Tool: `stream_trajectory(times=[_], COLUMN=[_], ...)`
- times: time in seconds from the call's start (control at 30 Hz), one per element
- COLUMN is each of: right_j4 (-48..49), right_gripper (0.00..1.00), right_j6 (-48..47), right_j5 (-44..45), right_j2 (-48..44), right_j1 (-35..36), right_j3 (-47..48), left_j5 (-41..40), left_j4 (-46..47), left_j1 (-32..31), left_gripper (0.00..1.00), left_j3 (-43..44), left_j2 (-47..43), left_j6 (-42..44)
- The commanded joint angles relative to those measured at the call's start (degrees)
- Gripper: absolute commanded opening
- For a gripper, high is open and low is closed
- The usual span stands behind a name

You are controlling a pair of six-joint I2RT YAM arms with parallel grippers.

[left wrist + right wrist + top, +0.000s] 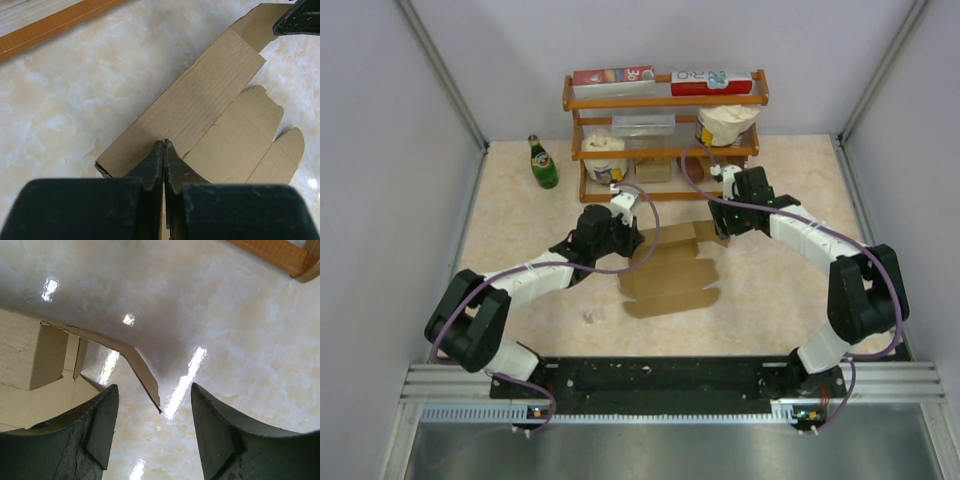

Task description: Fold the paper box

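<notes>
**Three Cameras, One Shared Sheet**

The top camera looks down from above and behind the arm bases. It is far enough off to hold the whole pale marbled tabletop point(520, 240), with the orange-brown wooden shelf point(665, 100) at 12 o'clock. The left wrist camera sits close over the kraft-brown cardboard paper box point(200, 115), looking past the left gripper point(164, 144) at 6 o'clock. The right wrist camera, nearer still, skims the tabletop between the fingers of the right gripper point(154, 390). All three views share the cardboard and the shelf's foot.
</notes>
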Motion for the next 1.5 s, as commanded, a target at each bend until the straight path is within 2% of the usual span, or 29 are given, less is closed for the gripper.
stream_trajectory(times=[0.0, 0.3, 0.43, 0.5, 0.77, 0.9, 1.47], right_j4=[1.4, 1.5, 2.0, 2.0, 2.0, 1.8, -0.9], right_gripper=[0.57, 0.44, 0.29, 0.24, 0.25, 0.31, 0.25], right_j6=[-4.2, -1.3, 0.8, 1.8, 5.2, 5.7, 6.7], right_j5=[-1.6, -5.6, -7.3, -8.1, -10.8, -10.9, -6.4], right_j2=[1.6, 3.7, 3.2, 2.7, -0.5, -2.1, -2.8], right_j1=[-0.7, -0.7, -0.7, -0.7, -0.6, -0.7, 0.1], right_j3=[4.8, 4.2, 3.1, 2.5, 0.0, -1.9, -2.1], left_j5=[0.6, 0.7, 0.7, 0.7, 0.7, 0.8, 1.0], left_j4=[1.0, 0.9, 1.0, 0.9, 0.9, 1.0, 1.0], left_j1=[0.0, 0.0, -0.1, -0.1, -0.1, 0.0, -0.1], left_gripper=[0.00, 0.00, 0.00, 0.00, 0.00, 0.00, 0.00], left_j3=[1.5, 1.6, 1.5, 1.4, 1.5, 1.4, 1.4], left_j2=[0.6, 0.3, 0.3, 0.3, 0.1, 0.2, 0.1], left_j6=[-0.5, -0.5, -0.5, -0.5, -0.5, -0.5, -0.7])
